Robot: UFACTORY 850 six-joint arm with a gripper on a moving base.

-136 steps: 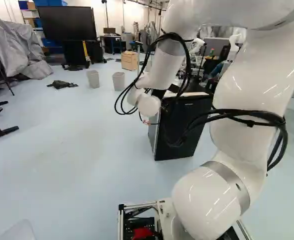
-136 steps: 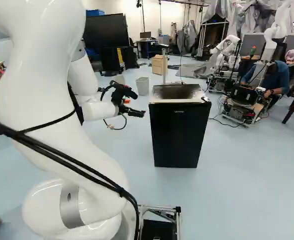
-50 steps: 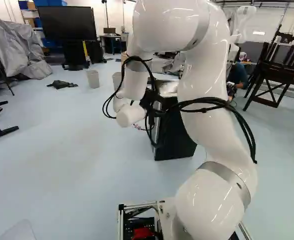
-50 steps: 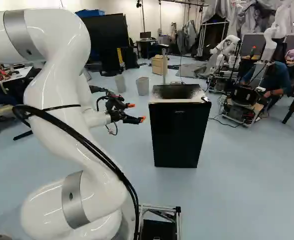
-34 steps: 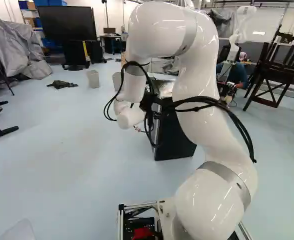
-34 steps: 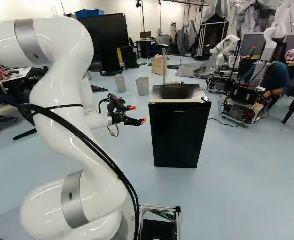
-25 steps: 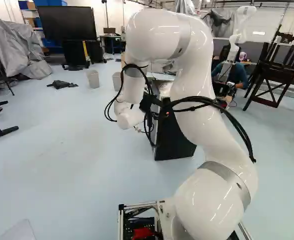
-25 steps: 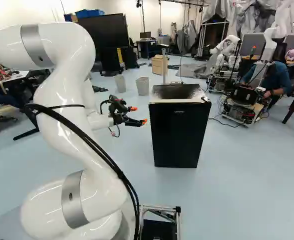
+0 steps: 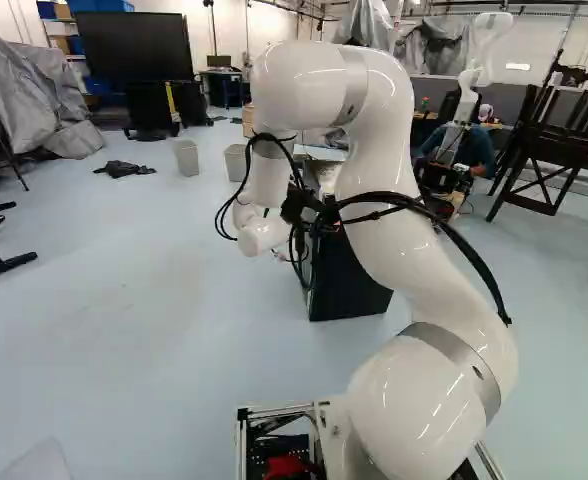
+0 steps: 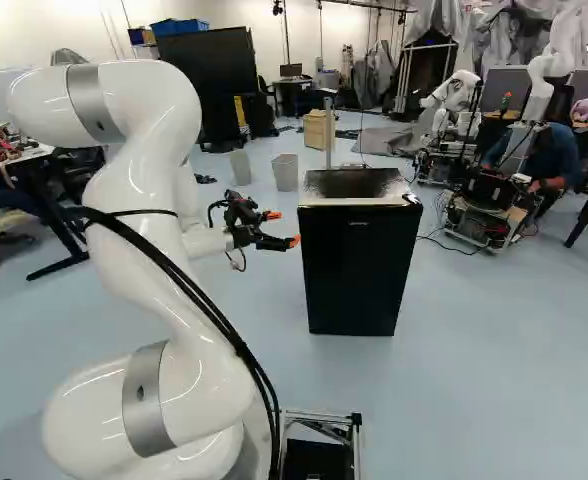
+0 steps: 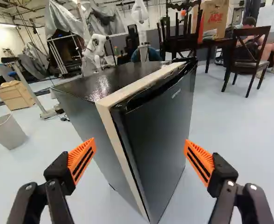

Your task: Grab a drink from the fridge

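Note:
In the right base view my gripper (image 10: 281, 229) is just beside the left side of the small black fridge (image 10: 359, 265), near its top. The wrist view shows the gripper (image 11: 140, 156) wide open, its orange pads far apart with nothing held. Ahead of it stands the fridge (image 11: 160, 126), one corner and the door's hinge or opening edge facing the fingers; the door is closed. In the left base view my arm partly covers the fridge (image 9: 349, 275). Its inside, and any drink in it, is hidden.
Two grey bins (image 10: 285, 172) and a wooden cabinet (image 10: 319, 129) stand beyond the gripper. Another robot (image 10: 494, 190) is at the back right, a person beside it. Dark chairs (image 9: 559, 130) and a table (image 11: 216, 42) stand farther off.
My arm has lowered and folded a little, and the gripper has moved closer to the fridge. Its fingers have stayed open. The base and the fridge have not shifted.

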